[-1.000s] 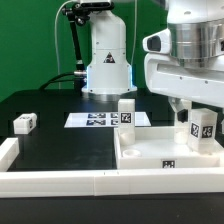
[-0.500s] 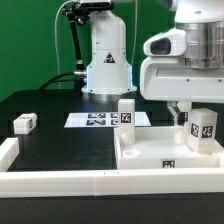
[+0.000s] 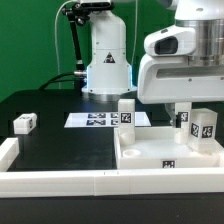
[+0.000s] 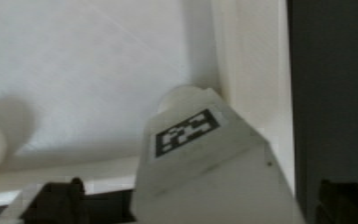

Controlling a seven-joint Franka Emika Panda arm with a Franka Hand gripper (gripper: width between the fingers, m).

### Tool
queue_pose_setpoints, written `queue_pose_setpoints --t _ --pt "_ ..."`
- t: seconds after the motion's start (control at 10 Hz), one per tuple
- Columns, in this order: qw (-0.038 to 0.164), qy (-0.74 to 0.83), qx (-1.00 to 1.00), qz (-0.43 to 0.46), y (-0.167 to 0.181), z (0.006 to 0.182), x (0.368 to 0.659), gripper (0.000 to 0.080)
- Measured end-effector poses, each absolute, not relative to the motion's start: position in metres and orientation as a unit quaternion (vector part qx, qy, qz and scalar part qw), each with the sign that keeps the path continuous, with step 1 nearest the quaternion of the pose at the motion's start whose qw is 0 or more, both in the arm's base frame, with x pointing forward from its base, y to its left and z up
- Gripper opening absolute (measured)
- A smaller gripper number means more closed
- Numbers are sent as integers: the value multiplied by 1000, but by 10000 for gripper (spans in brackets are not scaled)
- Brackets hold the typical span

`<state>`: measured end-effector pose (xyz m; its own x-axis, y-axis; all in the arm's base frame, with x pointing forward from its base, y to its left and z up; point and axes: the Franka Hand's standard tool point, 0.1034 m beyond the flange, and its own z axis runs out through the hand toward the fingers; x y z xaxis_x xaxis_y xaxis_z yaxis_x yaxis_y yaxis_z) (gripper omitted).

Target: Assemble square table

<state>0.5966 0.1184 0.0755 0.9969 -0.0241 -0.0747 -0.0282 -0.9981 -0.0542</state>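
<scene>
The square table's white tray-like tabletop (image 3: 160,160) lies at the exterior view's right, with a tag on its front wall. Three tagged white legs stand upright in it, one at the back left corner (image 3: 127,112), one at the back right corner (image 3: 204,128) and one at the front right corner. A fourth leg (image 3: 25,123) lies loose on the black table at the left. My gripper (image 3: 191,112) hangs over the front right leg and is open. In the wrist view that leg (image 4: 202,150) rises between my dark fingers (image 4: 60,197), and a gap shows on each side of it.
The marker board (image 3: 93,120) lies flat behind the tabletop. Long white bars (image 3: 60,181) border the table's front and left edges. The arm's white base (image 3: 108,62) stands at the back, with cables on its left.
My gripper and wrist have turned a lot above the front right leg, staying open. The leg stays upright in its corner, and nothing else has moved.
</scene>
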Motion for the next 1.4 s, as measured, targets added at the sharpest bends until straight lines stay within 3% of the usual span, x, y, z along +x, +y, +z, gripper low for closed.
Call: queue_pose_setpoints --t 0.4,0.6,1.0,1.4 --pt "31 -55 -997 36 119 75 596 621" --pt "30 -54 -997 36 119 74 596 286" --pt "29 -19 -999 37 119 74 596 290" --pt "24 142 -989 41 118 73 596 290"
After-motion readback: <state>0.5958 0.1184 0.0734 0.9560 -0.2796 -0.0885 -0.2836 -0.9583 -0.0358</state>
